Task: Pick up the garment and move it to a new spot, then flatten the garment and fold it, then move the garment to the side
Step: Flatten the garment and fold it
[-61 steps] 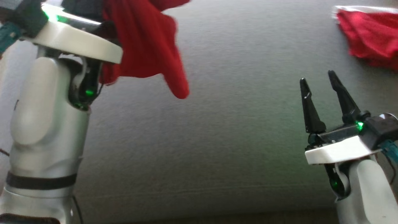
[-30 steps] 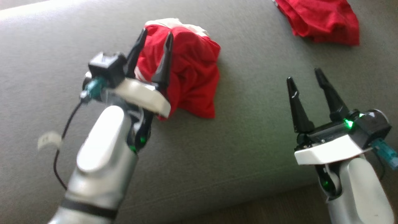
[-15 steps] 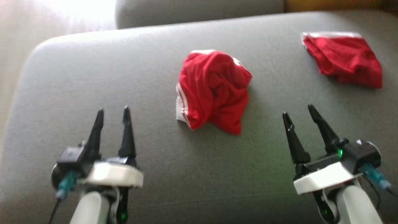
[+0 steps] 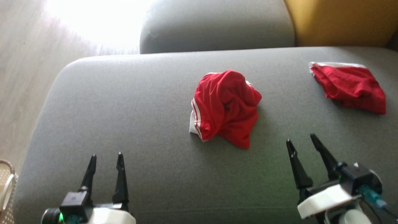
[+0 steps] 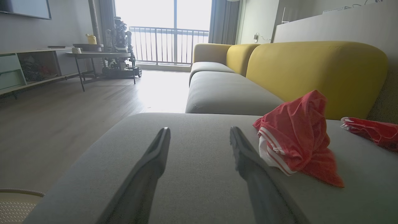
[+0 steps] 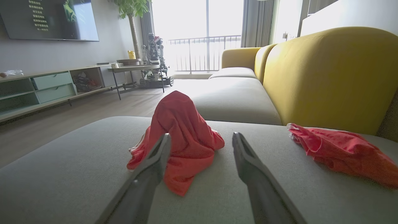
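garment (image 4: 227,109) bunched (inner folds hidden), pale basket (image 4: 4,174) cut by left edge

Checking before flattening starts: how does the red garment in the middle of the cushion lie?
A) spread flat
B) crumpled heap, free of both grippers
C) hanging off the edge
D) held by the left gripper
B: the garment sits bunched on the cushion; left gripper and right gripper are open, apart from it.

garment (image 4: 225,107) dropped in a heap, left pincer (image 4: 106,155) drawn back empty
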Available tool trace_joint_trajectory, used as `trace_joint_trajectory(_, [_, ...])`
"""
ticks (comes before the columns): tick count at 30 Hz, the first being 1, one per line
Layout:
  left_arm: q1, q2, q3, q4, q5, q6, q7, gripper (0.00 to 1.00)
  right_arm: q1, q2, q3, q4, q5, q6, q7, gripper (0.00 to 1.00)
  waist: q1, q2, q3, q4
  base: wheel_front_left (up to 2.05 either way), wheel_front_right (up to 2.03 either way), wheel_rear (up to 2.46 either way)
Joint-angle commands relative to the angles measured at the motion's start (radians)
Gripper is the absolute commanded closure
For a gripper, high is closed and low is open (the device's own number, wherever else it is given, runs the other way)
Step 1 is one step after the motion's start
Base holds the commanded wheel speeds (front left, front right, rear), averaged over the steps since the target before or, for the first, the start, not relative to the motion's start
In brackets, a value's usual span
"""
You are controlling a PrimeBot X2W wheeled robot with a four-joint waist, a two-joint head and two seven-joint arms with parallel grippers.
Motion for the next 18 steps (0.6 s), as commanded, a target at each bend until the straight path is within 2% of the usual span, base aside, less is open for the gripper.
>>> trace_joint_trajectory(1, [-0.035,-0.001,0.029,-0.036,0.008,0.005,-0.005,0.00,-0.022,0.001,0.024,-0.027,0.004,0.000,-0.009,0.00,0.0001,-0.0001,-0.006,0.001,0.00,0.00,0.00])
trace_joint_trajectory(18, [0.000,-0.003,0.049,-0.047,0.014,0.024,-0.005,0.00,-0.012,0.001,0.040,-0.001,0.016,0.000,-0.009,0.00,0.0001,-0.0001,-0.015,-0.023,0.00,0.00,0.00])
